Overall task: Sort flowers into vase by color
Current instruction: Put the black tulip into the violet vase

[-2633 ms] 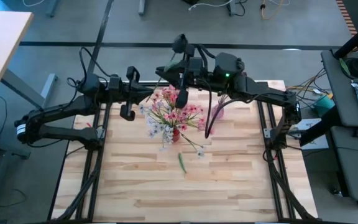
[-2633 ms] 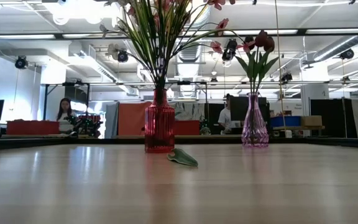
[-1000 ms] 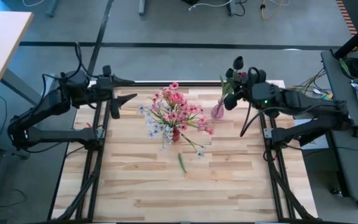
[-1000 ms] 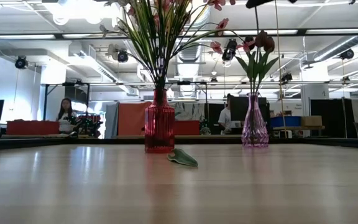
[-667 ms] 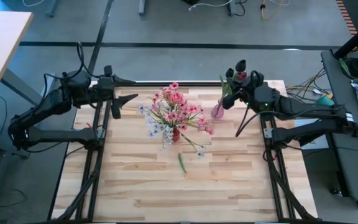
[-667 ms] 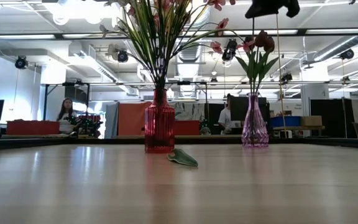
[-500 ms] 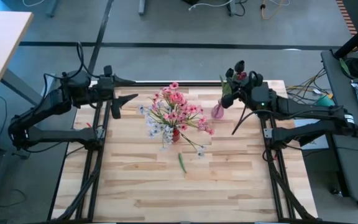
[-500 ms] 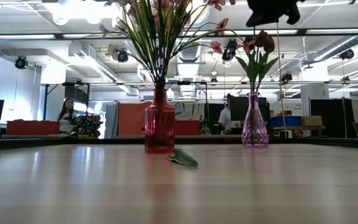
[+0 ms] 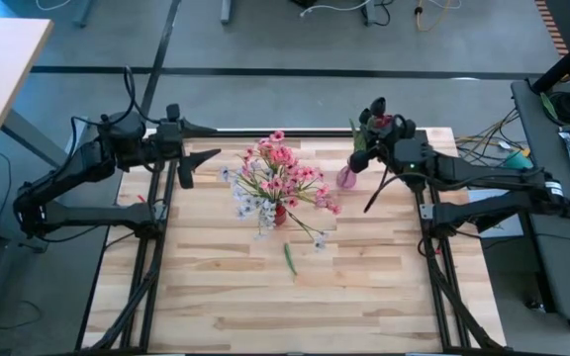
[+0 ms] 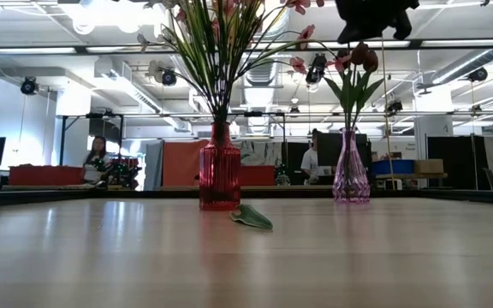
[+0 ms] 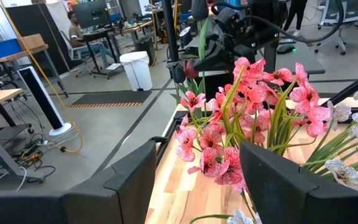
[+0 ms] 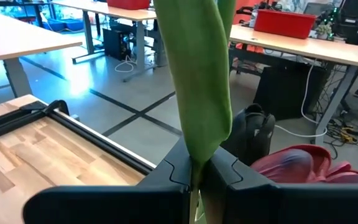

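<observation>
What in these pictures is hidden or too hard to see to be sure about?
- Red vase: in the high view, the pink and white flowers cover nearly all of it.
- Bouquet top: cut off by the low view's upper edge.
- Right gripper: its jaws are shut on a green stem; that stem's bloom is out of the right wrist view.
- People in the low view: too small.

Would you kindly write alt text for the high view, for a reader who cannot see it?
Seen from above, the right gripper hangs over a pink vase at the wooden table's far edge. A red vase mid-table holds pink and white flowers; the left gripper waits at the left edge.
</observation>
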Motion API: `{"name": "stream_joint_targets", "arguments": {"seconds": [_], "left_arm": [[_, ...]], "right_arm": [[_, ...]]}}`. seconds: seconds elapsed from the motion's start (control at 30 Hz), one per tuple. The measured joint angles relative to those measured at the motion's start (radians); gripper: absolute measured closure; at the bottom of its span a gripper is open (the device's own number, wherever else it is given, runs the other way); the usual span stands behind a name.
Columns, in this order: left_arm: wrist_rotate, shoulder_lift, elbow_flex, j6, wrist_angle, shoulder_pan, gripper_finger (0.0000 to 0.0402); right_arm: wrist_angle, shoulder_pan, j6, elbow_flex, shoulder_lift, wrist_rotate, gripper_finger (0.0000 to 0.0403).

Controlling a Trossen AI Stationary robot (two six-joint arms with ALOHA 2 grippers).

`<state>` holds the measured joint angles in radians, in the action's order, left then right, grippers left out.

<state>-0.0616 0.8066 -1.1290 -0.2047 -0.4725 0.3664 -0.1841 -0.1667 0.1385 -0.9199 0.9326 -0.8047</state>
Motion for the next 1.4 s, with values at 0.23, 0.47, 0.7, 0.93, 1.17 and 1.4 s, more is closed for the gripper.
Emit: {"name": "stream_joint_targets", "arguments": {"seconds": [0.23,0.47,0.7,0.93,1.17,1.4], "left_arm": [[0.000,0.003,0.000,0.000,0.005,0.000,0.0187],[0.000,0.005,0.000,0.004,0.005,0.000,0.0187],[0.000,0.005,0.000,0.005,0.007,0.000,0.0187],[0.000,0.005,0.000,0.012,0.007,0.000,0.0187],[0.000,0.005,0.000,0.012,0.007,0.000,0.0187],[0.000,0.005,0.000,0.012,0.007,0.000,0.0187]], "right_arm": [[-0.001,-0.001,0.023,0.000,0.026,0.000,0.0394],[-0.001,-0.001,0.031,0.000,0.033,-0.001,0.0370],[-0.025,-0.001,0.038,0.000,0.032,-0.009,0.0304],[-0.035,0.000,0.036,0.000,0.001,-0.009,0.0236],[-0.082,0.000,0.054,0.000,-0.029,-0.008,0.0177],[-0.092,0.000,0.069,0.000,-0.029,-0.004,0.0181]]}}
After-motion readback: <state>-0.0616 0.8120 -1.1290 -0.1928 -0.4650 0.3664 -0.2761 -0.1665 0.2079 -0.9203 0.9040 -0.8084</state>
